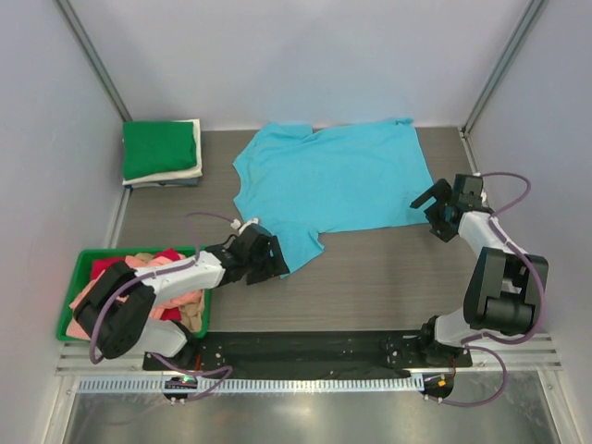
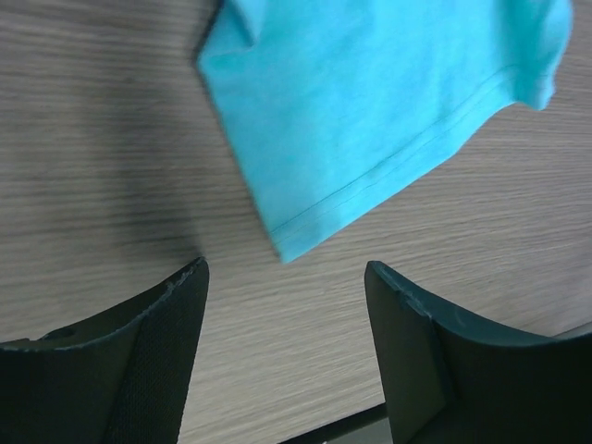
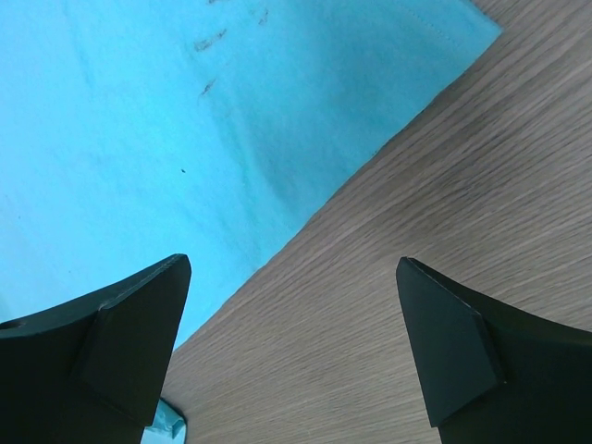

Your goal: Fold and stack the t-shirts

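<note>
A sky-blue t-shirt point(image 1: 333, 180) lies spread flat on the wooden table point(image 1: 388, 277), collar to the left, one sleeve hanging toward the near side. My left gripper point(image 1: 275, 259) is open and empty just beside that sleeve; the sleeve's hem point(image 2: 370, 176) shows just ahead of the fingers. My right gripper point(image 1: 435, 211) is open and empty at the shirt's near right corner; the shirt's edge point(image 3: 185, 157) lies to the left of the gap. A folded stack with a green shirt point(image 1: 159, 148) on top sits at the far left. Salmon, red and tan shirts point(image 1: 157, 277) fill a bin.
The green plastic bin point(image 1: 81, 268) stands at the near left beside my left arm. Grey walls close in the left, right and back. A black base rail point(image 1: 305, 350) runs along the near edge.
</note>
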### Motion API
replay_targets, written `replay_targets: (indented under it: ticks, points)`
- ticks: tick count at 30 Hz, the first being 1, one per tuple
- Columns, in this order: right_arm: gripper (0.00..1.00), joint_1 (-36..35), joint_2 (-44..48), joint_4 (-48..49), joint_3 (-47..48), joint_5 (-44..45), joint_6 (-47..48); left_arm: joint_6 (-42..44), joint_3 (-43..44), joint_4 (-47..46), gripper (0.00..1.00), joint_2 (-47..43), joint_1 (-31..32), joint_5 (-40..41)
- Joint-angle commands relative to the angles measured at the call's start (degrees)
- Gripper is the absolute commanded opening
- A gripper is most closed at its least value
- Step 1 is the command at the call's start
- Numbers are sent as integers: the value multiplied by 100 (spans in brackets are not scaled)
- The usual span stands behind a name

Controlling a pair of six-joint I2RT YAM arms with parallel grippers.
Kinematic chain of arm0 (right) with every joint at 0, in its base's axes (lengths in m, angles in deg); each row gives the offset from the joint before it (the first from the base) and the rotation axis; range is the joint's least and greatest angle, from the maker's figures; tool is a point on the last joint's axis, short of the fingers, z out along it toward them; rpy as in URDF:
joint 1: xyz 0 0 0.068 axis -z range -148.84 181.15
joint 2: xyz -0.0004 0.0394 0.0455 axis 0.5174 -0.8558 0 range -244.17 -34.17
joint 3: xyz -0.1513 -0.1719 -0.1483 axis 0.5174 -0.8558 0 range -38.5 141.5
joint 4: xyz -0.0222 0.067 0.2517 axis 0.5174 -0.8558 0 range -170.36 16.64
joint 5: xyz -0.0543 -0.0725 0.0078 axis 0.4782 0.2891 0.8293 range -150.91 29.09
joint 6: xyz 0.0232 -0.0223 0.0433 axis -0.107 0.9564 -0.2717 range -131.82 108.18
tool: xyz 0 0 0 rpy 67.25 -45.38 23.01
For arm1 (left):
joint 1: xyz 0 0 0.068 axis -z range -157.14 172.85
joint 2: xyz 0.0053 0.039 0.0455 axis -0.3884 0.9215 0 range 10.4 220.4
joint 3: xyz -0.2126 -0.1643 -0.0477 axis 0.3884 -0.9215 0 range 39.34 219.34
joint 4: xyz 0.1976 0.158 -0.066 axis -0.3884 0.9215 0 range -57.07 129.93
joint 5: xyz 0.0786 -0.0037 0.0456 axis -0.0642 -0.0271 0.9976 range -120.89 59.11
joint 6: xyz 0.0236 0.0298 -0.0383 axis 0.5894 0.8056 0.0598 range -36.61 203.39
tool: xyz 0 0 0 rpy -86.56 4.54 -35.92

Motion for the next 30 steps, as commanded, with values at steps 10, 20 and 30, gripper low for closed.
replay_targets:
  ticks: [10,20,30]
  points:
    - [100,466,256,612,-713,-98,-520,-192,67,-1060,21,865,168,-437]
    - [97,880,81,840,-871,33,-634,537,172,-471,0,311,28,205]
    - [74,880,-491,1350,-713,384,-889,556,-486,-1235,0,-14,-244,-23]
